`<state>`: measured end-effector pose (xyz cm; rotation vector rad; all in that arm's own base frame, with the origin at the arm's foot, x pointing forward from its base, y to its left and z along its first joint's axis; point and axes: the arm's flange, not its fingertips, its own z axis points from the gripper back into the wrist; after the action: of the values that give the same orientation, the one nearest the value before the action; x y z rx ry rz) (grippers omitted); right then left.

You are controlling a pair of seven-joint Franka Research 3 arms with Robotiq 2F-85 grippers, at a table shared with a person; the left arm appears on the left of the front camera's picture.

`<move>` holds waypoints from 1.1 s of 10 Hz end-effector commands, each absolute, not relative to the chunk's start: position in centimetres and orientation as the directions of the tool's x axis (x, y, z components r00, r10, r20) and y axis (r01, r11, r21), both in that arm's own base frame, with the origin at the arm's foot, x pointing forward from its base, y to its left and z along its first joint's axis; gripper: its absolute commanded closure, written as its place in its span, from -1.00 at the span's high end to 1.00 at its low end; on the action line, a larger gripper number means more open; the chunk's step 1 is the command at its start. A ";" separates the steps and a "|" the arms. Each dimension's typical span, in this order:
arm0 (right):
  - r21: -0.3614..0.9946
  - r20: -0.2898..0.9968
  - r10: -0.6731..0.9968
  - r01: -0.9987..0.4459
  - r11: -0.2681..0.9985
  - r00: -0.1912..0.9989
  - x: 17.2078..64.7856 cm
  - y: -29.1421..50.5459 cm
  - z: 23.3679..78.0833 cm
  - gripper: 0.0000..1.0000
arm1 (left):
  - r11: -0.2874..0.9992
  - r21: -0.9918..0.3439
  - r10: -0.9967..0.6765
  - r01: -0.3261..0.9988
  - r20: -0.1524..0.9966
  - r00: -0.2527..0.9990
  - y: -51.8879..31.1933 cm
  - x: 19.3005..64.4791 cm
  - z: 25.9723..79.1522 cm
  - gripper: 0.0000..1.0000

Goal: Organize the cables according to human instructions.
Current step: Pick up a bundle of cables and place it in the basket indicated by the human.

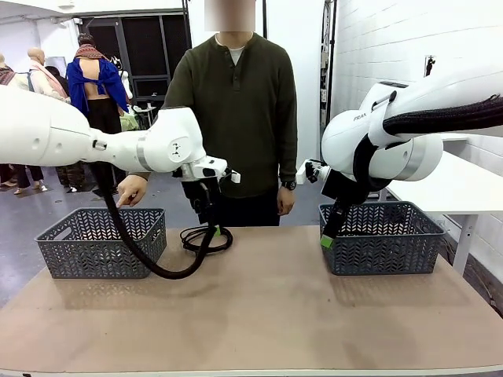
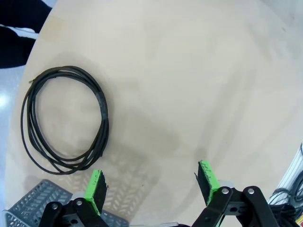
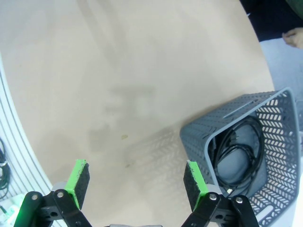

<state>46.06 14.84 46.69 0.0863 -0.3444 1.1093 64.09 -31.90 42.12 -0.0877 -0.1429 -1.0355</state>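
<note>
Both pairs of fingers gape wide and empty; the left gripper point(image 2: 151, 182) hangs over bare desk point(image 2: 189, 71), with the coil point(image 2: 65, 119) at the left of its frame. To pick well, I judge it should shift over the coil's rim, straddle all strands, then close. Another cable point(image 3: 239, 151) lies in the right basket point(image 3: 284, 156) beside the right gripper point(image 3: 137, 182).

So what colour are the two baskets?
Grey baskets with herringbone cut-outs, clearest in the front view.

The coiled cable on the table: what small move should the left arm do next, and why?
Probably shift the left gripper sideways until it is over the coiled cable, then lower it. Its jaws are open and empty, and the coil lies flat on the table, off to one side of the fingers. The person's hand points toward the left basket, so that seems the destination.
</note>
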 end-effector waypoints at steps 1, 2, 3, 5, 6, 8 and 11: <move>-0.105 0.307 0.864 -0.888 0.449 0.400 46.2 14.9 46.7 1.00 | 0.556 0.028 -0.827 0.831 0.119 0.550 -34.1 66.4 42.1 1.00; -0.105 0.307 0.864 -0.888 0.449 0.400 46.2 14.9 46.7 1.00 | 0.583 0.047 -0.809 0.811 0.120 0.575 -34.6 66.8 41.3 1.00; -0.105 0.307 0.864 -0.888 0.449 0.400 46.2 14.9 46.7 1.00 | 0.601 0.038 -0.796 0.799 0.119 0.593 -34.8 67.0 40.5 1.00; -0.105 0.307 0.864 -0.888 0.449 0.400 46.2 14.9 46.7 1.00 | 0.578 0.022 -0.810 0.816 0.138 0.570 -35.0 67.6 38.8 1.00; -0.105 0.307 0.864 -0.888 0.449 0.400 46.2 14.9 46.7 1.00 | 0.555 0.021 -0.827 0.832 0.127 0.548 -34.8 68.1 38.0 1.00; -0.105 0.307 0.864 -0.888 0.449 0.400 46.2 14.9 46.7 1.00 | 0.550 0.012 -0.829 0.835 0.124 0.545 -34.7 68.7 37.0 1.00; -0.105 0.307 0.864 -0.888 0.449 0.400 46.2 14.9 46.7 1.00 | 0.526 0.035 -0.846 0.850 0.121 0.519 -35.2 69.5 36.1 1.00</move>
<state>46.07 14.86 46.71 0.0863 -0.3448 1.1097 68.03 -34.52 35.92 -0.0592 -0.1208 -0.9888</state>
